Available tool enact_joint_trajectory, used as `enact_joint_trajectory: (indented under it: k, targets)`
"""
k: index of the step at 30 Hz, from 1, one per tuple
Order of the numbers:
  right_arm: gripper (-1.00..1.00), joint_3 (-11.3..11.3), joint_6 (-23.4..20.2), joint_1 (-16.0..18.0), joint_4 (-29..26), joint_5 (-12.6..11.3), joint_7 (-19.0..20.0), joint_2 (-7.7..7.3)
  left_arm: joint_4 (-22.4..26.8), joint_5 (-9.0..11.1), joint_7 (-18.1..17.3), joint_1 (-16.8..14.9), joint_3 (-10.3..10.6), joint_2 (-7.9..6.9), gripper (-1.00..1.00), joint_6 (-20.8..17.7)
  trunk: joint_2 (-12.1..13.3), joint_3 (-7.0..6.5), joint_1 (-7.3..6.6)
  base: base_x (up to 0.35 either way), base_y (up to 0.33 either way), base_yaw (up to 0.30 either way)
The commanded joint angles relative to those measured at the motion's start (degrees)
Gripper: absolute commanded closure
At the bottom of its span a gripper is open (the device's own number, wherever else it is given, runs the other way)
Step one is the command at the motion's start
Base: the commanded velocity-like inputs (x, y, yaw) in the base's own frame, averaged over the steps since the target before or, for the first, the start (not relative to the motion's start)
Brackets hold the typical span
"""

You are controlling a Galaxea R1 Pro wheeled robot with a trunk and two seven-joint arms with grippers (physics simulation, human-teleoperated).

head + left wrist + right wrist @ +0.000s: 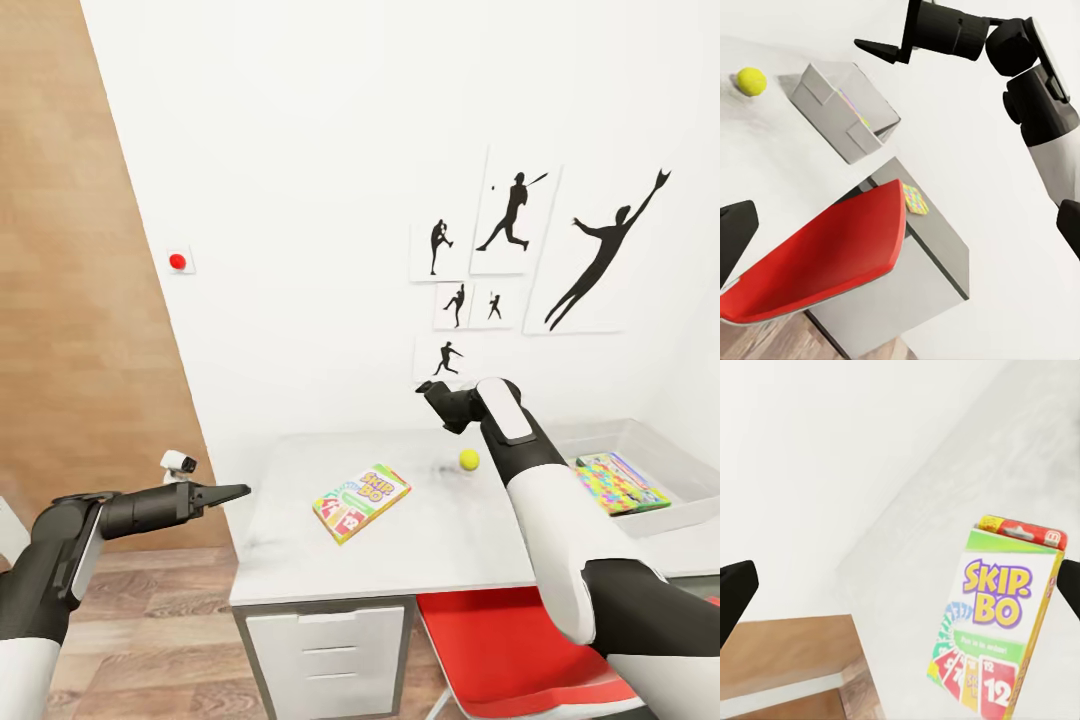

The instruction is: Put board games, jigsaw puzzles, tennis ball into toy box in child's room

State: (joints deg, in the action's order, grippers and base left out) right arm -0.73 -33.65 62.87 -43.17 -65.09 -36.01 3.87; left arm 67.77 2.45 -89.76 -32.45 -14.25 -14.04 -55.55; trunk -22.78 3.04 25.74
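Green-red SKIP-BO box (361, 501) flat on table (450, 540), below right hand (432, 392); its fingers apart.

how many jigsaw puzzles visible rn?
2. One jigsaw puzzle lies inside the toy box at the table's right end, right of the tennis ball. A second is on the grey tabletop outside the box, by the red chair.

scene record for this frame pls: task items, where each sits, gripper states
SKIP-BO box: flat on table, left of ball
tennis ball: on table, untouched
jigsaw puzzles: one inside toy box, one on grey tabletop by red chair
toy box: at table's right end
left gripper: off table's left edge, holding nothing, jaw state unclear
right gripper: open, above table's far side, empty
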Motion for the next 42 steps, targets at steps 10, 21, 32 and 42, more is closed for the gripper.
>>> enact_joint_trajectory:
  k: [10,21,32,42]
  targets:
    - [-1.00,-0.06,-0.06,0.06,-0.07,-0.37,-0.51,0.13,0.00,-0.07,-0.24,-0.06,0.01,-0.03,-1.00,-0.61,-0.14,0.14,0.04,0.000,0.017,0.001]
    - [-1.00,-0.03,-0.03,0.06,-0.14,-0.37,-0.68,0.38,0.01,-0.14,-0.24,-0.07,-0.08,-0.11,-1.00,-0.61,-0.14,0.14,0.04,0.000,0.000,0.000]
    - [-1.00,1.65,-0.43,0.26,-0.14,-0.23,-3.19,0.52,0.01,-0.19,-0.24,-0.07,-0.19,-0.12,-1.00,-0.61,-0.14,0.14,0.04,0.000,0.000,0.000]
    - [-1.00,4.71,-4.93,2.11,0.03,-0.32,-9.47,0.71,-0.37,-0.51,-0.24,-0.26,-4.44,-1.39,-1.00,-0.74,-0.14,0.14,0.04,0.000,0.000,0.000]
